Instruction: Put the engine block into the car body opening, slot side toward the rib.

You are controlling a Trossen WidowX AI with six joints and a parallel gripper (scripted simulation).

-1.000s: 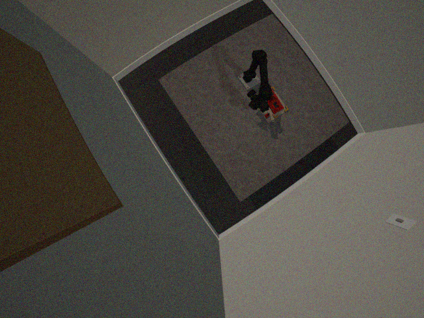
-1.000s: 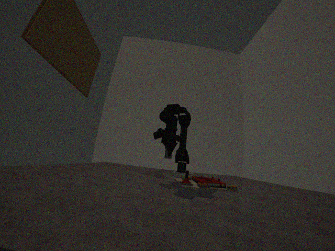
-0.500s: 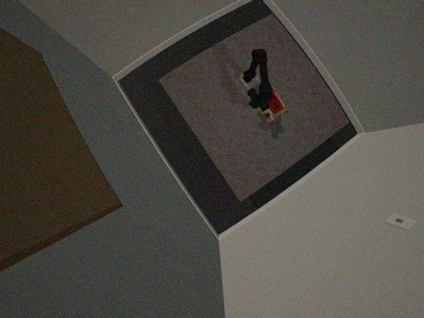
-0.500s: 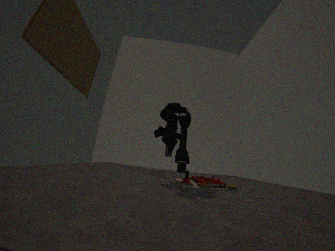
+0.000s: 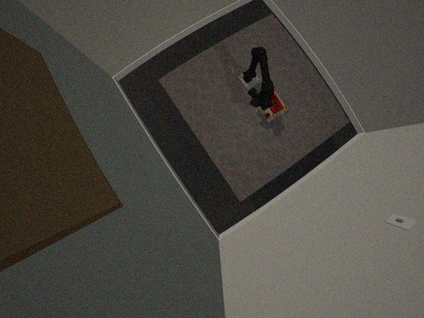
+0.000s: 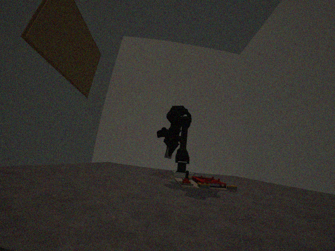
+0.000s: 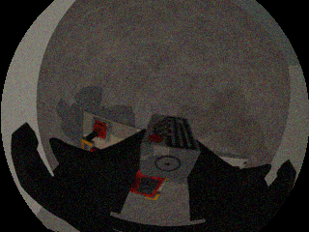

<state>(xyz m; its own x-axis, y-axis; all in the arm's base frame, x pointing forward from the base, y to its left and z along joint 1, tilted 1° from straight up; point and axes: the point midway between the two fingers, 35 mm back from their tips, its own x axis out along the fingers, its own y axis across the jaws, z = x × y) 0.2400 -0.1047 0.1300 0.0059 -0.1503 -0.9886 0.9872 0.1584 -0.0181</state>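
My gripper (image 7: 169,158) (image 6: 168,151) is shut on the grey engine block (image 7: 170,137) (image 6: 168,154). It holds the block well above the floor. In the wrist view the block's ribbed top and a round mark on its near face show between the dark fingers. The red car body (image 5: 275,104) (image 6: 208,180) lies flat on a white board (image 5: 269,118) (image 7: 157,209) beside the arm's base. In the exterior view the block hangs up and to the left of the car body. A red part with a yellow edge (image 7: 147,185) shows right below the block in the wrist view. I cannot make out the opening or the rib.
A small red piece (image 5: 266,116) (image 6: 186,181) (image 7: 98,130) sits on the board's near end. The arm's white base plate (image 5: 248,82) is behind the board. A dark border (image 5: 164,136) rings the grey floor. The scene is very dim.
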